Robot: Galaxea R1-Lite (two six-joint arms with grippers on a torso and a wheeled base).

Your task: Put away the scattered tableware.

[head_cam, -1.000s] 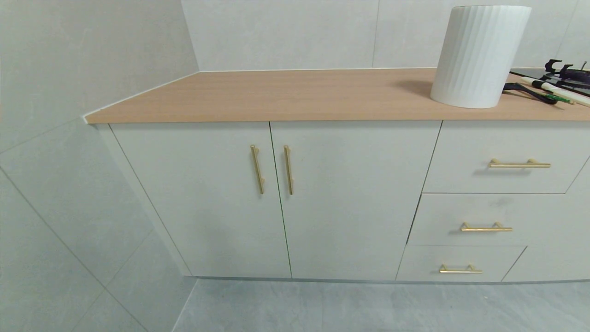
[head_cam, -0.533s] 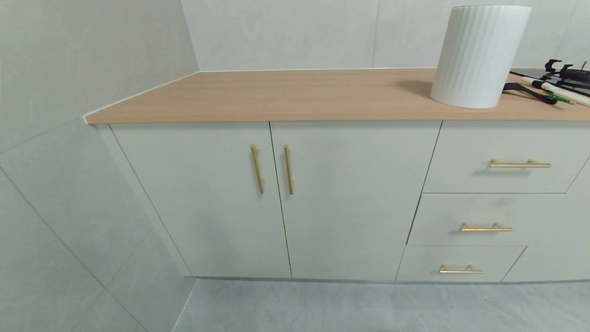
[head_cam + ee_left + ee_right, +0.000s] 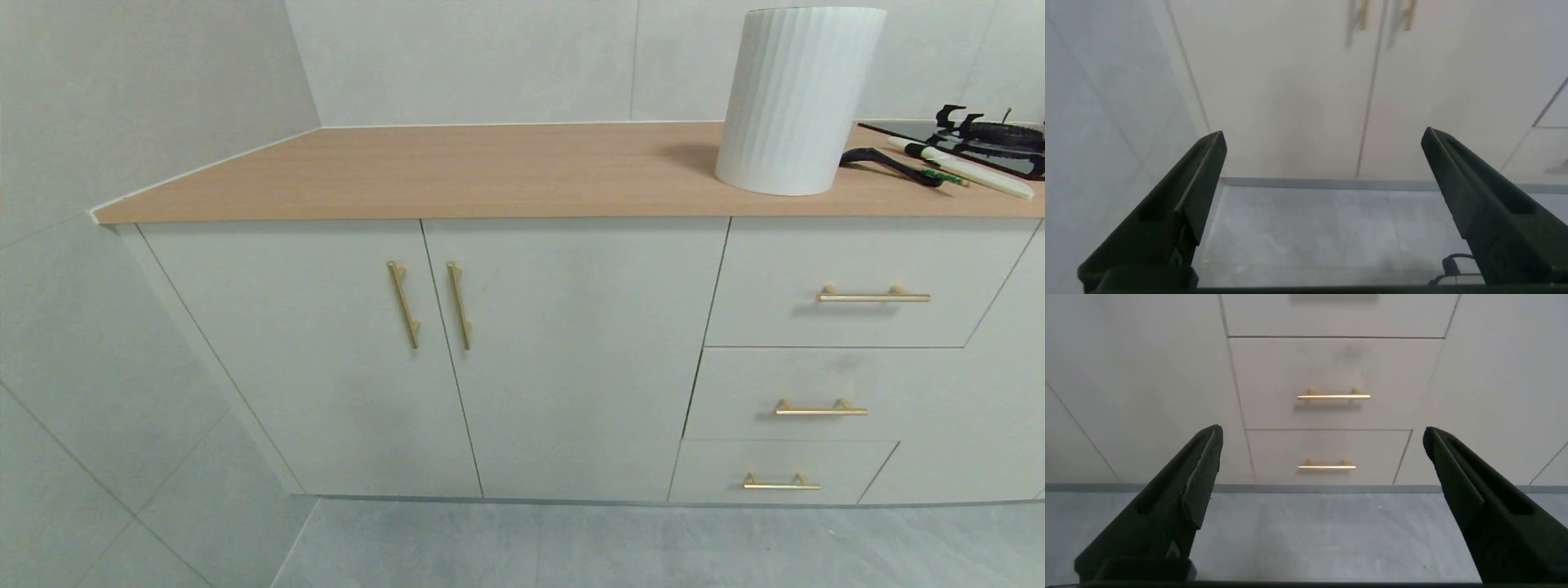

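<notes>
Both grippers hang low in front of the cabinet, and neither carries anything. The left gripper (image 3: 1323, 143) has its jaws spread wide, with floor and door fronts visible between them. The right gripper (image 3: 1323, 434) is spread equally wide and faces the lower drawers.

In the head view, the grey tiled floor (image 3: 571, 547) runs along the bottom of the frame. Above it stands the pale flat-fronted cabinet (image 3: 588, 367). It has two closed doors at centre left with vertical brass bar handles (image 3: 404, 304), and three closed drawers at the right with horizontal brass bar handles (image 3: 873, 296). The light wooden countertop (image 3: 408, 167) crosses the upper part of the frame.

Locate the task's items at the upper right of the frame.
- The tall white ribbed cylindrical container (image 3: 796, 102) stands upright on the countertop.
- The black curved-handled utensil (image 3: 890, 161) lies flat just right of the container, its near end by the container's base.
- The long cream-white utensil (image 3: 963, 167) lies diagonally farther right.
- The small green-marked piece (image 3: 947, 175) lies close against these two.

You cannot tell what kind of utensil each one is. Behind them sits a black burner grate (image 3: 992, 135) on a dark hob surface.

Treat the task as not yet begun. The utensils lie loose on the countertop, no door or drawer is open, and both grippers are well apart from the items. Every pick and placement remains. The container is the likely destination, but this is a judgement only.
</notes>
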